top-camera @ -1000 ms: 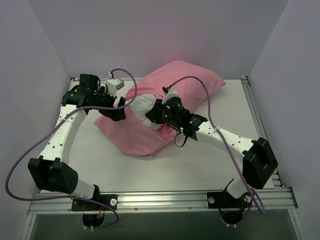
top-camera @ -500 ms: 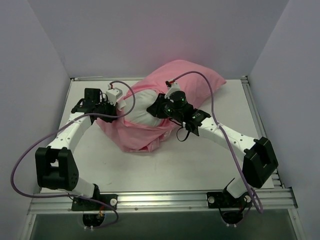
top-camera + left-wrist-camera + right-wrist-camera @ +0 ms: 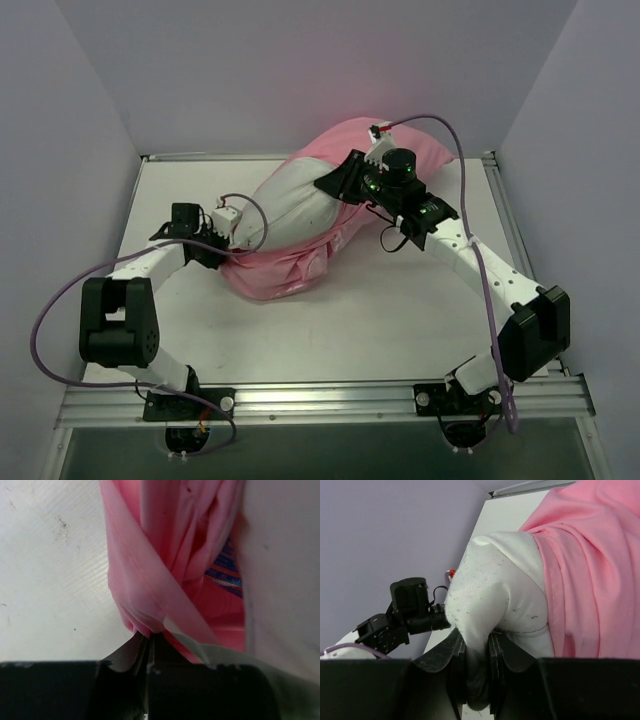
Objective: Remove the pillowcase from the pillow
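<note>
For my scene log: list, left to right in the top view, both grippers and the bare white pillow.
left gripper → pillow → right gripper; the pillowcase overlaps them all, so omitted.

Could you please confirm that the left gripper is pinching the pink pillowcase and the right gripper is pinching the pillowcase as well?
Not quite. The left gripper does pinch the pillowcase, but the right gripper is clamped on the white pillow, not on the pink cloth. The right wrist view shows the white fabric between its fingers.
</note>
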You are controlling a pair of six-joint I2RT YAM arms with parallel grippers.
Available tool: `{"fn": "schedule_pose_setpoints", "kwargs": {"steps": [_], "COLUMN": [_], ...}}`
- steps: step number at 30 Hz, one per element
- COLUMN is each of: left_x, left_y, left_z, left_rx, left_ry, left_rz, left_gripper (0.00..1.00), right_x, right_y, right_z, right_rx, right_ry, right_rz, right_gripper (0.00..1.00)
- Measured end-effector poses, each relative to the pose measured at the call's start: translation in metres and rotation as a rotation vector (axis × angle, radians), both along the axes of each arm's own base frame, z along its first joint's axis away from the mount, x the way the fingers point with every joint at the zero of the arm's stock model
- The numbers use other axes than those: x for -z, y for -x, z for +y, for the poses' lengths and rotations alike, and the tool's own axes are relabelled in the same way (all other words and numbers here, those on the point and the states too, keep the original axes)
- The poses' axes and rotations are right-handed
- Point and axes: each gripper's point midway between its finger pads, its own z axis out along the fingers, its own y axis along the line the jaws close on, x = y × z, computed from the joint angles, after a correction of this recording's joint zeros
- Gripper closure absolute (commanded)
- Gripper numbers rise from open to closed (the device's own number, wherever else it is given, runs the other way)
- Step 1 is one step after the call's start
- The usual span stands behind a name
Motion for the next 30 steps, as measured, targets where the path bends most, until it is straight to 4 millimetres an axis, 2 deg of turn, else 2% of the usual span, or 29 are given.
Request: {"fn": "schedule_pose_setpoints", "kwargs": {"steps": [4,7,8,9,10,11,14,15,18,19,20,22,24,26,30], "left_x": [0.007,0.008,0.008,0.007,0.006,0.004,-0.002,-0.006,-0.021,-0.027,-0.035,-0.051,-0.068,-0.088,-0.141], "left_y": [-0.014,-0.028,-0.035,-0.041,-0.047,-0.055,-0.077,-0.081,-0.089,-0.091,-0.093,-0.097,-0.096,-0.093,-0.091], "left_z": [-0.002,-0.003,-0.003,-0.004,-0.006,-0.007,-0.009,-0.012,-0.019,-0.019,-0.019,-0.014,-0.001,0.021,0.062], "left_rx": [0.002,-0.007,-0.015,-0.02,-0.024,-0.029,-0.056,-0.059,-0.055,-0.051,-0.045,-0.047,-0.068,-0.116,-0.187], "left_ry": [0.0,0.006,0.011,0.018,0.026,0.032,0.068,0.086,0.137,0.15,0.171,0.225,0.286,0.339,0.391], "left_rz": [0.005,0.013,0.016,0.022,0.028,0.026,0.019,0.018,0.021,0.019,0.016,0.005,0.001,-0.009,-0.068], "left_gripper": [0.98,0.98,0.94,0.86,0.61,0.49,0.18,0.13,0.11,0.11,0.06,0.06,0.06,0.06,0.06], "right_x": [0.0,0.019,0.026,0.031,0.037,0.04,0.051,0.056,0.064,0.064,0.064,0.065,0.064,0.064,0.065], "right_y": [0.018,0.036,0.043,0.048,0.053,0.056,0.069,0.073,0.08,0.081,0.081,0.08,0.076,0.071,0.064], "right_z": [-0.004,-0.017,-0.021,-0.025,-0.028,-0.029,-0.025,-0.02,-0.004,0.001,0.006,0.014,0.019,0.023,0.039], "right_rx": [-0.026,-0.025,-0.023,-0.021,-0.019,-0.017,-0.024,-0.03,-0.049,-0.053,-0.059,-0.064,-0.054,-0.039,-0.02], "right_ry": [-0.021,-0.029,-0.029,-0.035,-0.042,-0.049,-0.097,-0.103,-0.113,-0.118,-0.121,-0.127,-0.138,-0.153,-0.179], "right_rz": [0.02,0.055,0.072,0.083,0.096,0.102,0.108,0.117,0.126,0.122,0.117,0.114,0.111,0.109,0.114], "right_gripper": [1.0,1.0,1.0,1.0,1.0,1.0,1.0,1.0,1.0,1.0,1.0,1.0,1.0,1.0,1.0]}}
